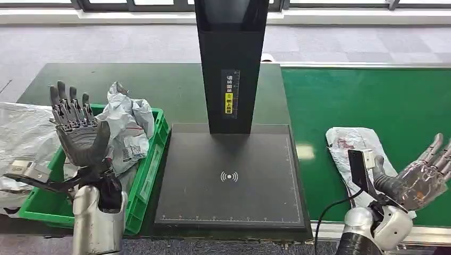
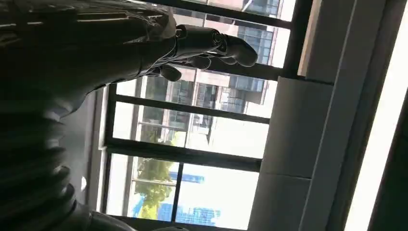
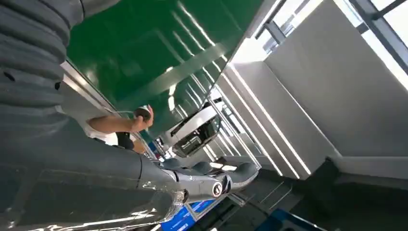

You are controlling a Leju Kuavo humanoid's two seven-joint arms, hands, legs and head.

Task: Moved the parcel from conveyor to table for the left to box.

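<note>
Both hands hang raised and empty at the near edge of the scene: the right hand (image 1: 423,178) has its fingers (image 1: 437,151) spread apart and tilted up and outward over the green conveyor (image 1: 383,95), holding nothing, and the left hand (image 1: 80,133) stands upright with its fingers fanned open, also holding nothing. Just inward of the right fingers and partly under the wrist lies the parcel (image 1: 353,149), a flat white bag with a reddish smear, resting on the conveyor near its table-side edge. Further inward sits the black scanner plate (image 1: 228,175) on the table (image 1: 154,85), with a dark post (image 1: 230,64) rising behind it. Behind the left fingers a green crate (image 1: 151,164) already holds a crumpled grey bag (image 1: 125,127). Judging by this layout, the step in hand is the pick-up. To do it well, the right hand should turn palm down, come back over the parcel's middle and close across its width, since a limp bag will likely sag or slip from an edge pinch. Then lift clear of the conveyor's rim and set it on the plate, within reach of the left hand.
</note>
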